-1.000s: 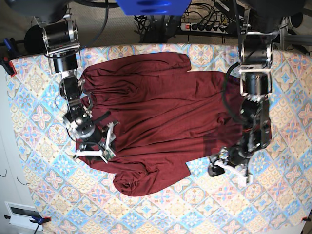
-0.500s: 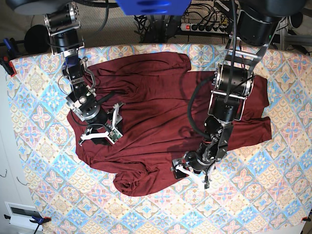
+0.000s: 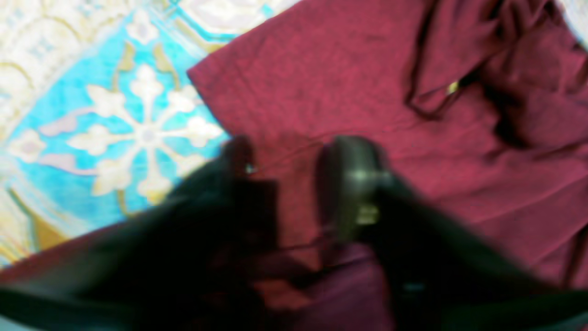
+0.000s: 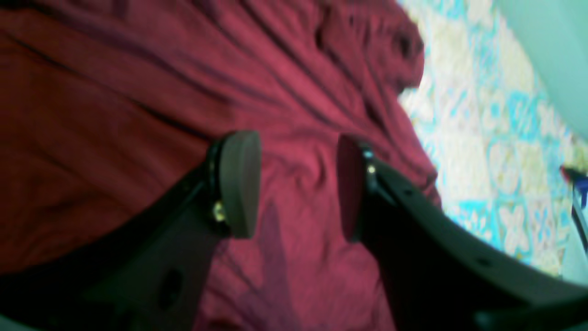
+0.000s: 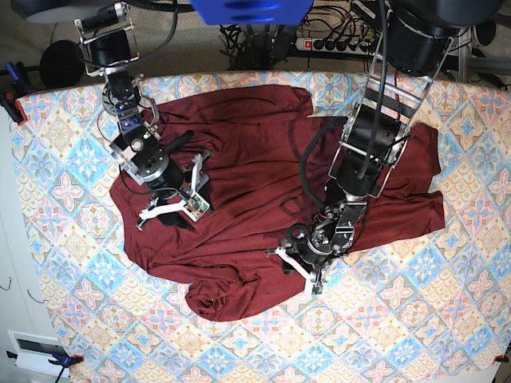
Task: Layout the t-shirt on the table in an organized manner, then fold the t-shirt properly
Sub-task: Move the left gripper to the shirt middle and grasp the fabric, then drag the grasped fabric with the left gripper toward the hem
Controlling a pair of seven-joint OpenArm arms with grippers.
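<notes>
Maroon t-shirt (image 5: pixel 255 183) spread wrinkled on patterned tabletop (image 5: pixel 64 144), left gripper (image 3: pixel 294 184) at its near hem, jaws apart astride cloth, right gripper (image 4: pixel 298 184) jaws apart above the left part.

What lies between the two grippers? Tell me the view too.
Only wrinkled t-shirt cloth spans the stretch from the right gripper to the left gripper, seen in the base view.

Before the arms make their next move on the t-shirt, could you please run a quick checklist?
1. Left gripper at the t-shirt hem: ok, jaws straddle cloth beside the corner.
2. Left grip secured: not yet, jaws still open.
3. Right gripper free: ok, jaws apart above fabric, nothing between them.
4. Shirt laid flat: not ok, wrinkled, bottom edge bunched.
5. Shirt fully on the table: ok.
</notes>
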